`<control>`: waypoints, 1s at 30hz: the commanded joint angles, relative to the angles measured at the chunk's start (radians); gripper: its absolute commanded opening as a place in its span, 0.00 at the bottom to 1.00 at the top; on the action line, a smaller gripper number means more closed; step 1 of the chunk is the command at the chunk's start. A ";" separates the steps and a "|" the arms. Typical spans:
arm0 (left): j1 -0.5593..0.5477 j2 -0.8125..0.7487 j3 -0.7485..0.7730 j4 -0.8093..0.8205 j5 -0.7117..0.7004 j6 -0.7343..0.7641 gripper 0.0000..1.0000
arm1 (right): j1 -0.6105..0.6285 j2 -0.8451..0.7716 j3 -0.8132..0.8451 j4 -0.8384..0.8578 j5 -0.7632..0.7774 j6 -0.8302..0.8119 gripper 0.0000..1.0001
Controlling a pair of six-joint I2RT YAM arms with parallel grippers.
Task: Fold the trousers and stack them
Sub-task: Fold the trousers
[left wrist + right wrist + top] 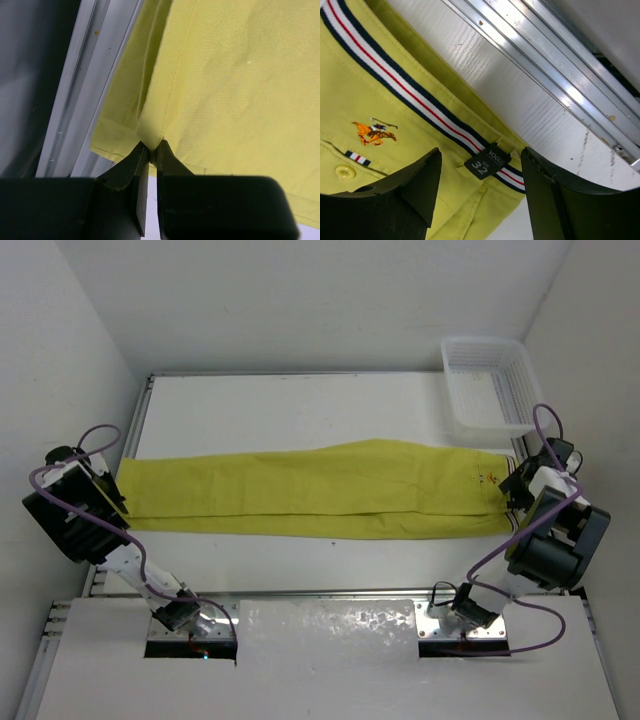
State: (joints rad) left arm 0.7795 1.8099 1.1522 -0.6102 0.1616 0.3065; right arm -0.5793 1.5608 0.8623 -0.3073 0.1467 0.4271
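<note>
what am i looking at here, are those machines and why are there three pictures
Two robot arms bolted to a white table. One picture is from above; the other two come from cameras on each wrist, so the black shapes there belong to the arm itself. Yellow-green trousers lie stretched flat, with a clear basket at the far right. The left gripper is shut on the leg hem. The right gripper is open over the striped waistband, holding nothing.

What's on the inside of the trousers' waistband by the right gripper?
On the trousers, a navy, white and red striped trim, a black size tag, an orange embroidered rider and a button. The right gripper hides what lies lower.
</note>
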 commanded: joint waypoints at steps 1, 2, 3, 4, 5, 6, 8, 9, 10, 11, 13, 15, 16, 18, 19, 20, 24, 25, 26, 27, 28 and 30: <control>-0.003 -0.044 0.027 0.007 -0.002 0.017 0.00 | -0.001 0.033 0.014 0.062 -0.016 0.022 0.62; -0.003 -0.049 0.026 0.007 -0.005 0.019 0.00 | -0.002 0.038 0.014 0.071 -0.016 0.022 0.62; -0.005 -0.052 0.023 0.007 -0.008 0.022 0.00 | -0.001 0.048 0.021 0.085 -0.021 0.013 0.61; -0.003 -0.058 0.021 0.006 -0.010 0.023 0.00 | -0.001 0.057 0.024 0.089 -0.036 0.009 0.60; -0.005 -0.060 0.021 0.004 -0.008 0.023 0.00 | -0.001 0.065 0.030 0.088 -0.044 0.006 0.59; -0.003 -0.060 0.021 0.003 -0.008 0.022 0.00 | -0.001 0.074 0.041 0.089 -0.053 0.004 0.57; -0.003 -0.063 0.027 0.001 -0.004 0.020 0.00 | -0.002 0.096 0.049 0.086 -0.070 0.010 0.54; -0.003 -0.063 0.030 -0.002 -0.002 0.020 0.00 | -0.001 0.100 0.049 0.086 -0.075 0.015 0.49; -0.003 -0.064 0.032 -0.002 -0.001 0.020 0.00 | -0.001 0.105 0.050 0.086 -0.076 0.019 0.40; -0.003 -0.066 0.037 -0.002 0.000 0.020 0.00 | -0.001 0.107 0.050 0.086 -0.072 0.022 0.35; -0.003 -0.067 0.041 -0.003 -0.002 0.023 0.00 | -0.001 0.111 0.055 0.085 -0.062 0.019 0.22; -0.003 -0.066 0.049 -0.006 -0.005 0.025 0.00 | -0.001 0.117 0.069 0.071 -0.052 0.001 0.14; -0.005 -0.066 0.052 -0.011 -0.005 0.025 0.00 | -0.002 0.120 0.075 0.063 -0.049 -0.005 0.07; -0.003 -0.066 0.063 -0.014 -0.004 0.023 0.00 | -0.001 0.122 0.087 0.050 -0.039 -0.022 0.02; -0.003 -0.066 0.075 -0.020 -0.002 0.023 0.00 | -0.001 0.117 0.090 0.048 -0.035 -0.025 0.00; -0.003 -0.066 0.081 -0.025 -0.001 0.023 0.00 | -0.002 0.101 0.093 0.045 -0.029 -0.027 0.00; -0.005 -0.069 0.150 -0.055 0.021 0.013 0.00 | -0.001 0.048 0.116 0.036 -0.062 -0.047 0.00; -0.005 -0.069 0.161 -0.060 0.029 0.011 0.00 | -0.001 0.038 0.116 0.033 -0.070 -0.050 0.00; -0.003 -0.069 0.170 -0.063 0.032 0.011 0.00 | -0.001 0.016 0.125 0.030 -0.078 -0.051 0.00; -0.003 -0.069 0.176 -0.066 0.035 0.011 0.00 | -0.002 0.005 0.127 0.027 -0.087 -0.053 0.00; -0.005 -0.069 0.181 -0.071 0.036 0.013 0.00 | -0.002 -0.005 0.129 0.025 -0.090 -0.051 0.00; -0.003 -0.067 0.178 -0.071 0.038 0.016 0.00 | -0.001 -0.030 0.133 0.024 -0.098 -0.050 0.00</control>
State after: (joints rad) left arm 0.7773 1.7924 1.2930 -0.7063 0.1989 0.3126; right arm -0.5789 1.5978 0.9363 -0.3222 0.0628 0.3923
